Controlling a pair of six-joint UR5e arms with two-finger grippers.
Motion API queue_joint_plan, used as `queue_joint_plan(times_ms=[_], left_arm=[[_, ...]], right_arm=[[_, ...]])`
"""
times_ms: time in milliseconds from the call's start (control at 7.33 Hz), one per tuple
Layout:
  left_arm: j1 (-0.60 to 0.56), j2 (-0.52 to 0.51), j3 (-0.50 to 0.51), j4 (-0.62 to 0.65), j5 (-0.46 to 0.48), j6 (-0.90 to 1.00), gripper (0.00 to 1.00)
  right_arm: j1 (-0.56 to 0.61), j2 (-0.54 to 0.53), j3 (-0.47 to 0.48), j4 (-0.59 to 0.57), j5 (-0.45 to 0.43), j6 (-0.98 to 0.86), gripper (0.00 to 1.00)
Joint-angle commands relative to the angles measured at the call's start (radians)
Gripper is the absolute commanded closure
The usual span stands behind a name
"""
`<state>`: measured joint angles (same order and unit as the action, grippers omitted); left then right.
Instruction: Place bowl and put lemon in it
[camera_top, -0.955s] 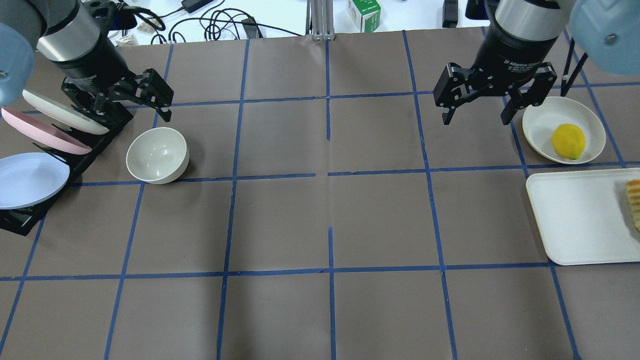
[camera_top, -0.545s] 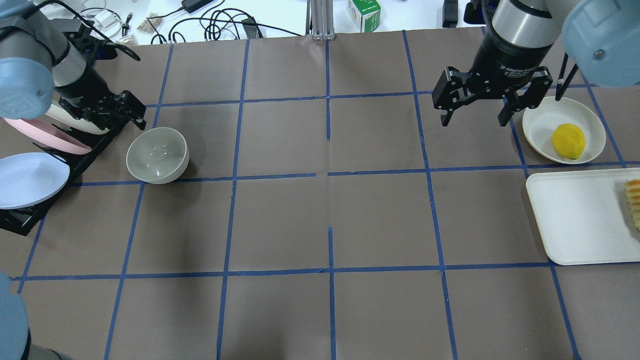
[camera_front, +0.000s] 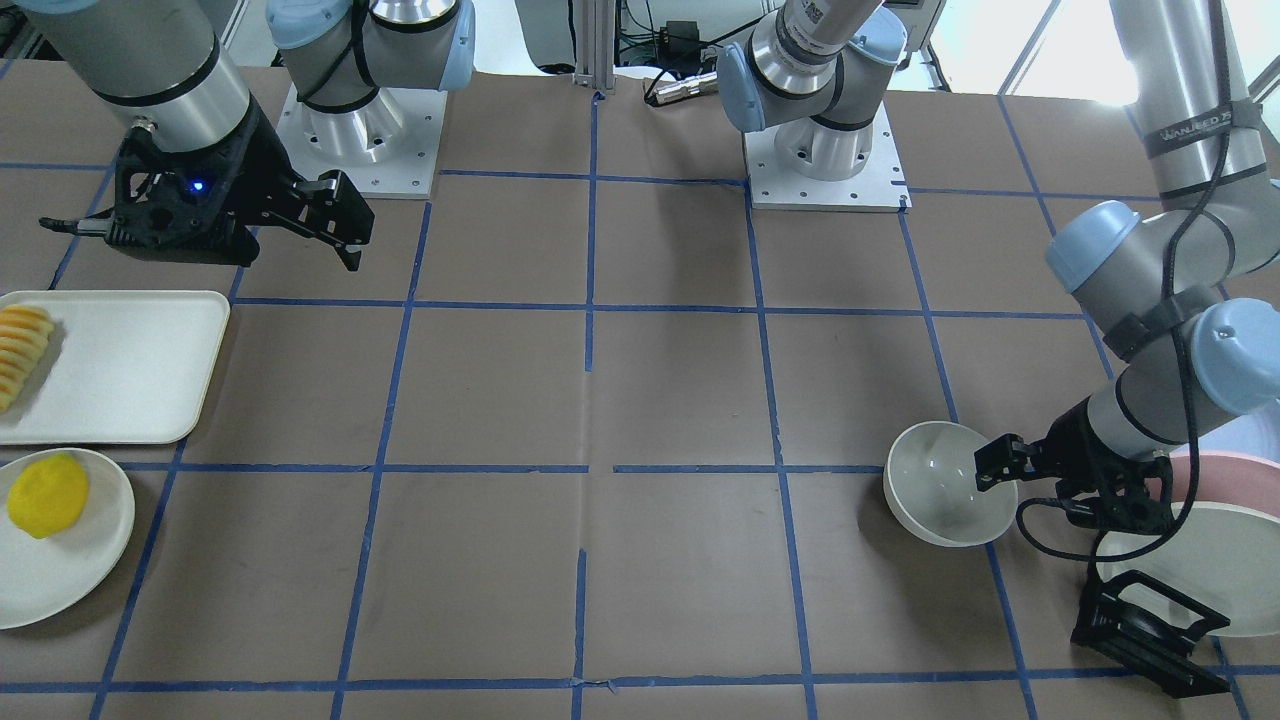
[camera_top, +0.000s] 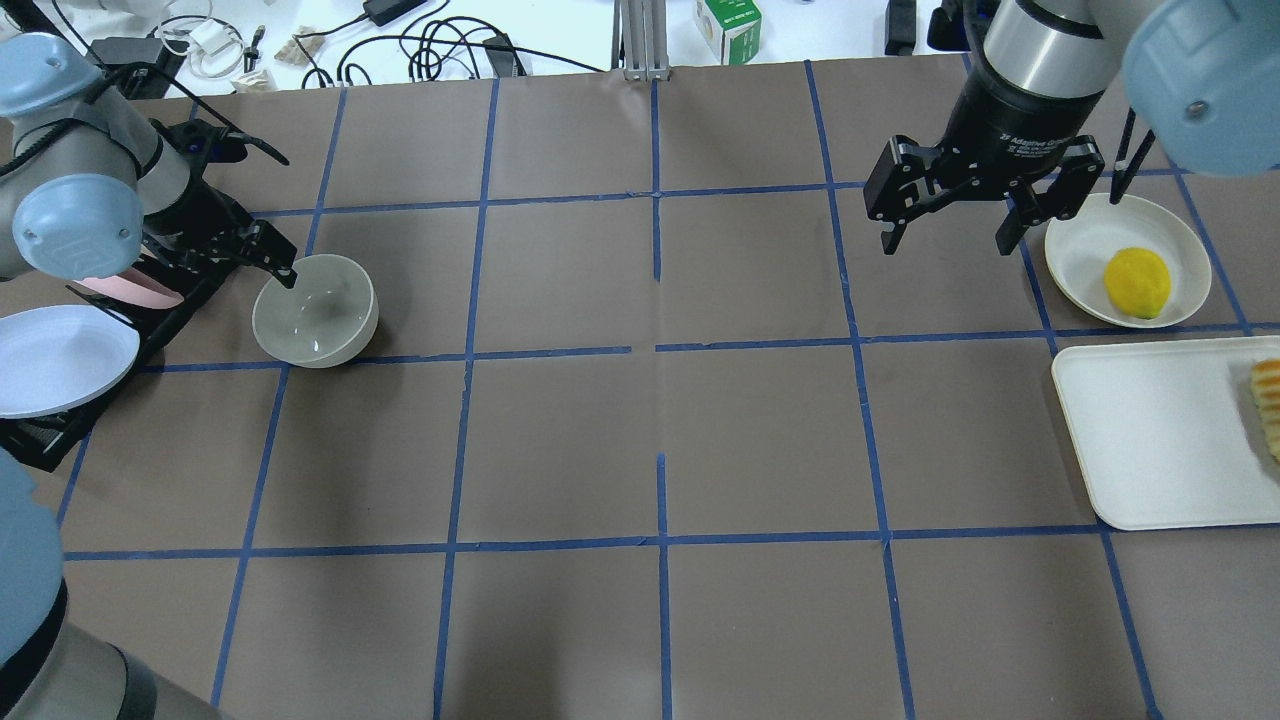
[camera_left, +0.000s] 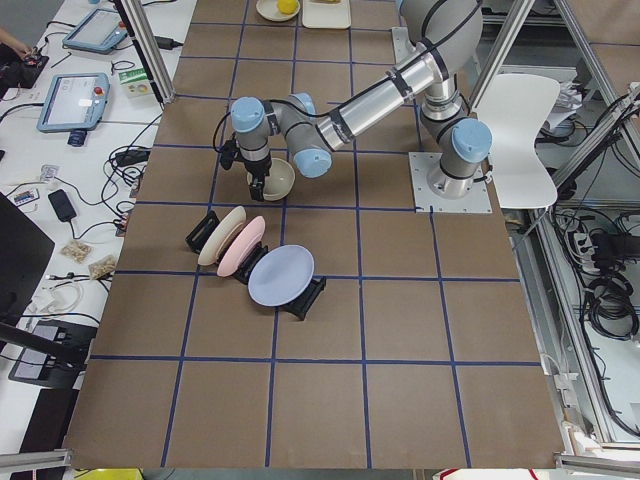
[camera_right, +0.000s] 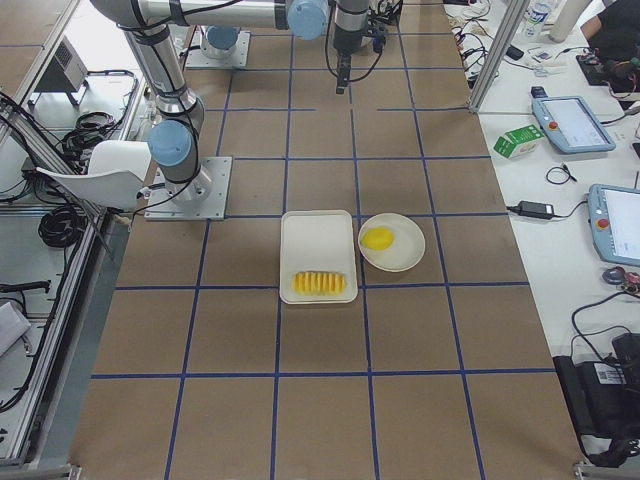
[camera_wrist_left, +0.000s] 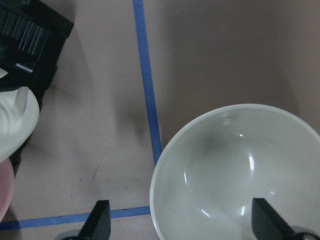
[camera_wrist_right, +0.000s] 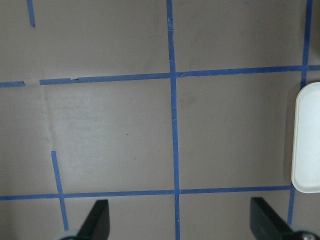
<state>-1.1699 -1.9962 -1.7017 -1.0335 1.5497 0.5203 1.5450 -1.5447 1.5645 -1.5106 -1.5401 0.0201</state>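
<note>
The white bowl (camera_top: 315, 310) stands upright at the left of the table; it is also visible in the front view (camera_front: 940, 485) and the left wrist view (camera_wrist_left: 235, 175). My left gripper (camera_top: 272, 264) is open and low at the bowl's left rim. In the left wrist view one fingertip (camera_wrist_left: 97, 220) is outside the bowl and the other is inside. The yellow lemon (camera_top: 1137, 282) lies on an off-white plate (camera_top: 1085, 245) at the far right. My right gripper (camera_top: 945, 235) is open and empty, above the table just left of that plate.
A black rack (camera_top: 40, 435) with a light blue plate (camera_top: 60, 350) and a pink plate (camera_top: 135, 290) stands just left of the bowl. A white tray (camera_top: 1150, 430) with a row of yellow-orange slices (camera_top: 1268, 405) lies in front of the lemon's plate.
My left gripper has swung and come down from above the plate rack to the bowl's left rim, still open. The right gripper has barely shifted. The bowl and the lemon have not moved.
</note>
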Motion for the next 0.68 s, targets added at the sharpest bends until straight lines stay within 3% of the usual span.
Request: queue_joint_plan(times_ms=[0,545], left_arm=[[0.007,-0.028,-0.045,0.074,0.001,0.006,0.0],[0.006,-0.035,-0.047,0.084,0.001,0.004,0.0]], right_arm=[[-0.031,0.001,0.0,-0.002,0.006,-0.009,0.0],[-0.166,0.012,0.015,-0.02,0.008,-0.064,0.0]])
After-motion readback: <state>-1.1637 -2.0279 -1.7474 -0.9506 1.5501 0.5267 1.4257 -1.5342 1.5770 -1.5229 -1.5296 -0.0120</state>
